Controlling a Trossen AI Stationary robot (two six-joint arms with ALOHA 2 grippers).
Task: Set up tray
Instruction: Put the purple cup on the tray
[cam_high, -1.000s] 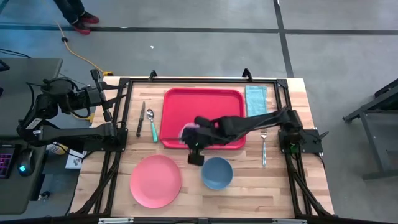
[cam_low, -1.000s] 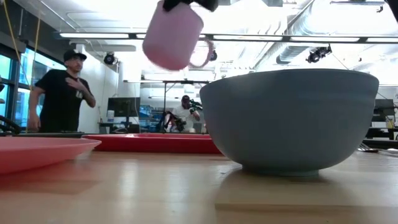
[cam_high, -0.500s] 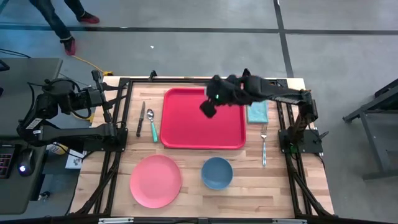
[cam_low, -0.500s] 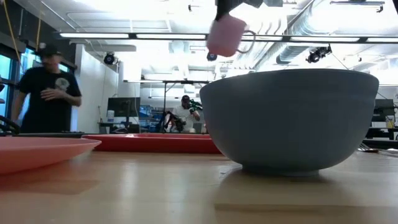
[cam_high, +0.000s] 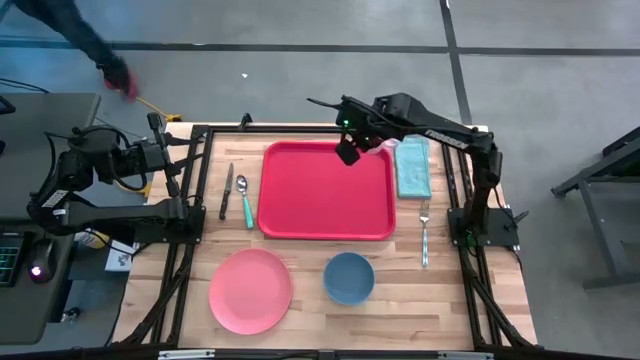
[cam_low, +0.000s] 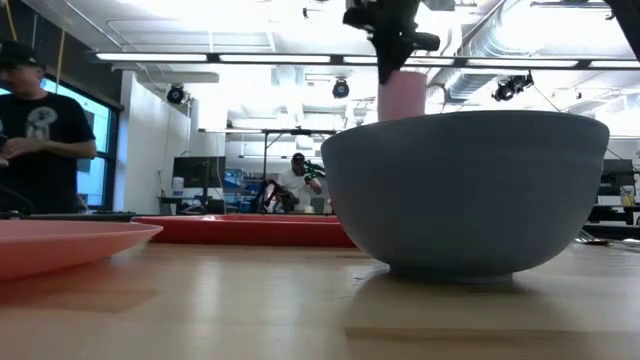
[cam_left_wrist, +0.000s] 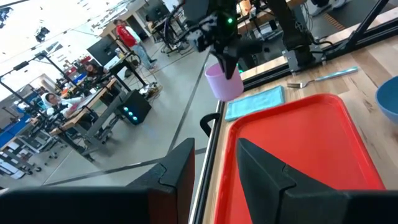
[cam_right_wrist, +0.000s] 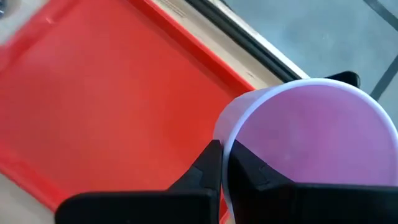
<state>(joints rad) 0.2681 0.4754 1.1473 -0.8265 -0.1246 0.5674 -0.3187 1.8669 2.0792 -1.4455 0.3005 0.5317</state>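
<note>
Wood table: red tray (cam_high: 326, 190) centred, bare. R gripper (cam_high: 349, 153) pinches pink cup (cam_left_wrist: 224, 82) rim above tray's far-right corner. L gripper (cam_left_wrist: 214, 163) parked, half-spread. Risk: thin rim pinch—cup may swing, tip off on release.

The tray (cam_high: 325, 195) is a large red rectangular plastic one with rounded corners and a low raised rim. It lies flat on the wooden table, at the middle of its far half, long sides running parallel to the table's far edge. Its inner surface is bare. In the low view it (cam_low: 240, 228) shows edge-on as a thin red band behind the nearer dishes.
</note>
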